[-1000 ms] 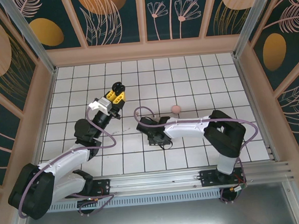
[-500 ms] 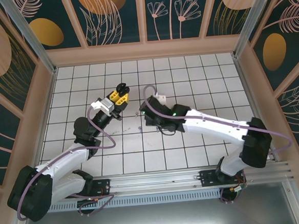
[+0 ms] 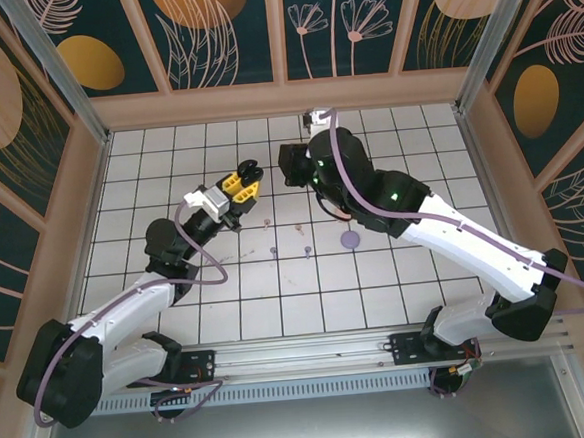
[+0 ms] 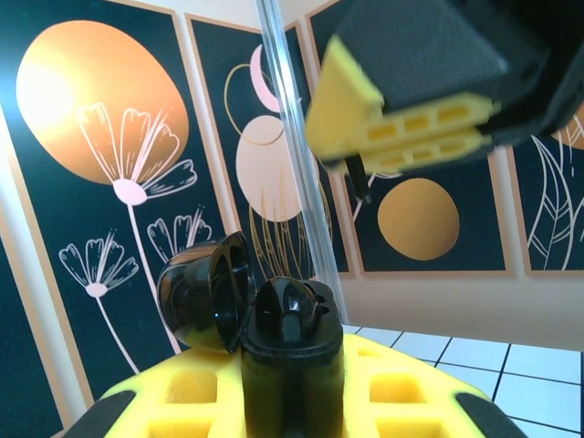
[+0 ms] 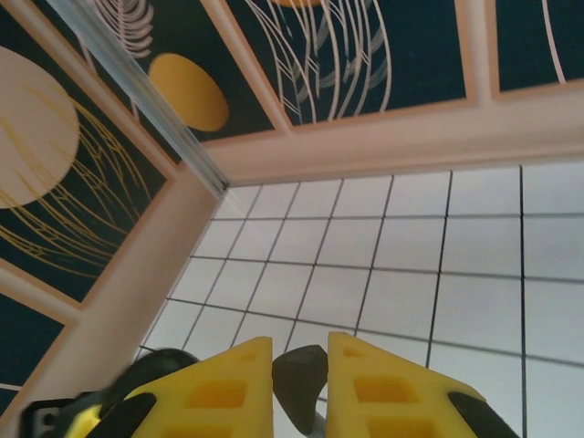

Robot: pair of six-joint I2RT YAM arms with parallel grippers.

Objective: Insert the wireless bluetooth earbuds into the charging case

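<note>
Black glossy plastic charging case (image 4: 290, 328), its lid hinged open, sits clamped in the left gripper (image 3: 241, 180), held up off the white tiled table (image 3: 417, 140). The right gripper (image 5: 299, 360), near it but apart, is pinched on what looks like a small dark earbud (image 5: 299, 391). So narrow a pinch could let the bud twist or slip, and a skewed approach could catch the socket rim and lever the case loose. The bud's stem is cut off at the frame edge, so its orientation is unclear. The tiny loose buds (image 3: 273, 250) on the tiles below both grippers are too small to make out

Bright, even light with soft shadows, close foreground blurred
</note>
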